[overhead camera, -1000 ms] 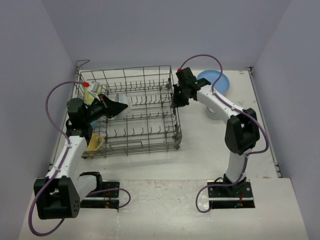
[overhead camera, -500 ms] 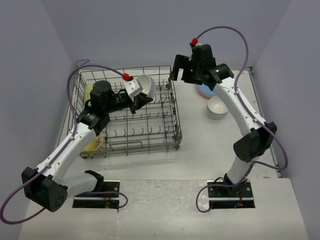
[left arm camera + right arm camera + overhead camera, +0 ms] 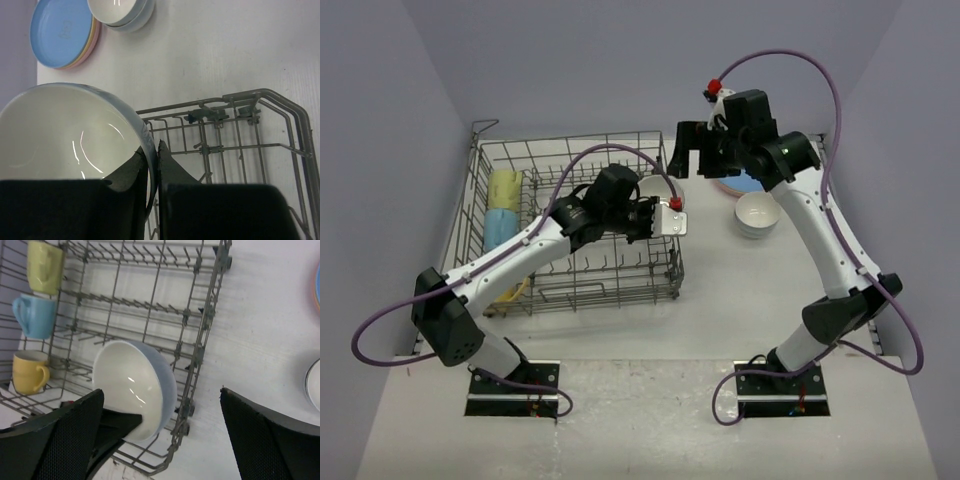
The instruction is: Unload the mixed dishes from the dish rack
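Top view: the left gripper (image 3: 658,208) holds a bowl (image 3: 665,188) over the right edge of the rack (image 3: 578,225).

Left wrist view: fingers (image 3: 127,172) are clamped on the bowl rim.

Right wrist view: the right gripper (image 3: 161,391) is spread wide and empty, above the bowl. Three mugs (image 3: 35,315) sit in the rack.

left arm (image 3: 510,258): white links, black joints | right arm (image 3: 825,235): same build | cables (image 3: 780,53): purple, one looping off each arm | caps (image 3: 715,85): red, at wrists | base plates (image 3: 542,372): black | jaws: black
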Controlling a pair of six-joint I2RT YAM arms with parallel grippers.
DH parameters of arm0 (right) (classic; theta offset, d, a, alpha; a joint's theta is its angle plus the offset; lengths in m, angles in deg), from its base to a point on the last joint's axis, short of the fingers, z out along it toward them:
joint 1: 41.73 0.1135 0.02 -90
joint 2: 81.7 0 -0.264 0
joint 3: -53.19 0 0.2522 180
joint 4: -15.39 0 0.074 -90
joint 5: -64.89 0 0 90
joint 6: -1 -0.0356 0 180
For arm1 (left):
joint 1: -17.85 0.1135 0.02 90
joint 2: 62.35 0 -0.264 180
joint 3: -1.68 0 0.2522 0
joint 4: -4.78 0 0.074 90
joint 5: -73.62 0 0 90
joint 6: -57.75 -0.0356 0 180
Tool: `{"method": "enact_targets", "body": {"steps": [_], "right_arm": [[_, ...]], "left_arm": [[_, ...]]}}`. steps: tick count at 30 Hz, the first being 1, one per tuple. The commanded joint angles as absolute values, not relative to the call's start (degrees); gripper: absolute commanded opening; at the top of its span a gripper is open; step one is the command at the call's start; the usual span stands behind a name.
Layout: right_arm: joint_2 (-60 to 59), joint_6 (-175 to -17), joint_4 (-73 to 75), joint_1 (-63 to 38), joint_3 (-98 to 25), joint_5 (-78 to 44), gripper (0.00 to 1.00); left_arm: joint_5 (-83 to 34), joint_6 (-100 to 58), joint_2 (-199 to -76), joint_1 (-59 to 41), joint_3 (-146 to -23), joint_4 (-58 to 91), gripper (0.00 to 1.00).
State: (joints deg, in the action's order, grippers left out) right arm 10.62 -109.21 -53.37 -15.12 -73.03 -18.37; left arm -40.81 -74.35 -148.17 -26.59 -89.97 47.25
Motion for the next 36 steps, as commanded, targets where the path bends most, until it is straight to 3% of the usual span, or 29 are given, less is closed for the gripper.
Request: {"method": "enact_targets", "body": {"steps": [1,6,9,12,13,15,16,17,18,19,20,21,27,30,36], "right_arm": [[12.3,-106.1,-58.0,-14.8,-71.2,-17.1,0.99],[13.7,-104.7,-58.3,-14.3,-68.9,-15.5,0.98],[15.2,-104.8,-58.5,-13.7,-68.8,-16.3,0.88],[16.0,-107.2,-58.3,-13.5,-68.7,-19.9,0.42],[16.0,-107.7,-58.2,-13.5,-68.7,-21.0,0.22],[16.0,-109.2,-58.1,-13.5,-69.1,-23.9,0.04],[16.0,-109.6,-58.1,-13.5,-69.3,-24.7,0.00],[16.2,-110.0,-58.1,-13.6,-69.5,-25.0,0.00],[16.2,-110.7,-58.0,-13.7,-70.0,-26.3,0.00],[16.3,-111.0,-58.0,-14.2,-70.2,-26.9,0.00],[16.3,-111.2,-57.7,-14.7,-70.2,-27.2,0.00],[15.8,-112.0,-57.3,-15.7,-69.7,-27.0,0.00],[9.3,-113.8,-50.8,-27.8,-58.8,-25.6,0.00],[8.6,-113.7,-48.8,-36.2,-54.2,-25.5,0.00],[11.1,-111.3,-42.7,-40.7,-49.4,-27.2,0.00]], "left_arm": [[-37.2,-80.7,-147.2,-27.8,-95.7,45.8,0.00],[-35.5,-82.1,-147.3,-29.0,-96.2,45.8,0.00],[-34.4,-82.1,-148.3,-29.8,-97.2,45.9,0.00],[-33.5,-81.6,-149.1,-30.5,-97.9,45.9,0.00],[-32.9,-81.0,-149.3,-30.7,-98.0,45.8,0.00],[-31.5,-79.4,-149.5,-30.8,-98.6,44.9,0.00],[-31.1,-78.9,-149.5,-30.8,-98.7,44.6,0.00],[-30.7,-78.6,-149.3,-30.8,-98.8,43.8,0.04],[-30.2,-77.3,-149.0,-30.8,-98.9,43.2,0.15],[-29.9,-76.6,-148.8,-30.8,-98.8,42.8,0.37],[-29.2,-75.7,-147.9,-30.8,-98.6,41.4,0.95],[-28.2,-73.0,-147.3,-30.8,-98.3,40.1,1.00],[-13.0,-57.6,-139.8,-29.8,-89.3,25.8,1.00],[-10.9,-45.4,-135.6,-23.2,-85.5,22.2,1.00],[-5.8,-24.4,-131.7,-7.0,-79.4,27.1,1.00]]}}
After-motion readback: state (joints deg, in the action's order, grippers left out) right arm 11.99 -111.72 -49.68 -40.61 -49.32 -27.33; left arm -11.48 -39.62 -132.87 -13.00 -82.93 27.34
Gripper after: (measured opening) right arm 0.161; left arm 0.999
